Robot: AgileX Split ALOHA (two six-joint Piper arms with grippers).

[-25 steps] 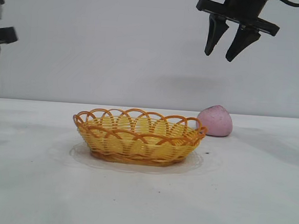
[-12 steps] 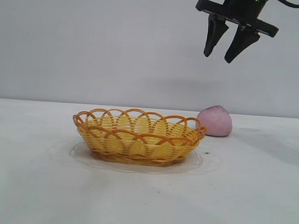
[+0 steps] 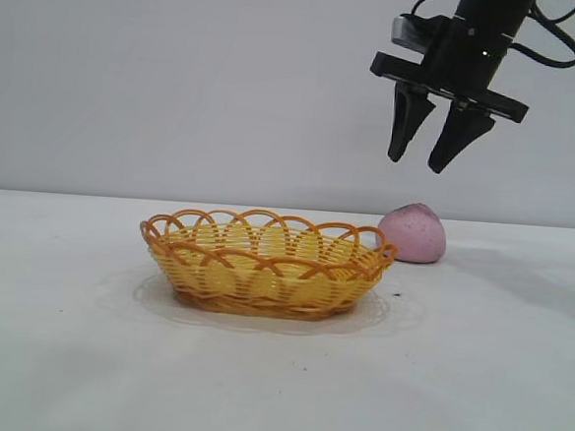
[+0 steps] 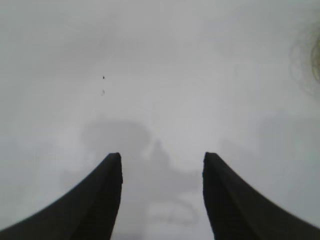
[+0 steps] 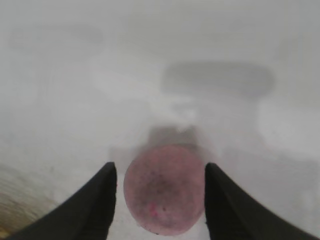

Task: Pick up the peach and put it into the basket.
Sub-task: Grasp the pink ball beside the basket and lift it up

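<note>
The pale pink peach [image 3: 414, 233] sits on the white table just behind the right end of the basket [image 3: 264, 263], a shallow oval wicker basket with yellow sides and an orange looped rim. My right gripper [image 3: 416, 165] hangs open and empty in the air straight above the peach, well clear of it. In the right wrist view the peach [image 5: 164, 189] lies below, between the two open fingers of the right gripper [image 5: 160, 165]. My left gripper [image 4: 162, 156] is open and empty over bare table; it is out of the exterior view.
The white table [image 3: 473, 386] spreads round the basket. A plain grey wall stands behind. An edge of the basket [image 5: 15, 215] shows in a corner of the right wrist view.
My right gripper has come down toward the peach, still open. The left arm, seen at the left edge one second ago, has left the exterior view. Peach and basket have not moved.
</note>
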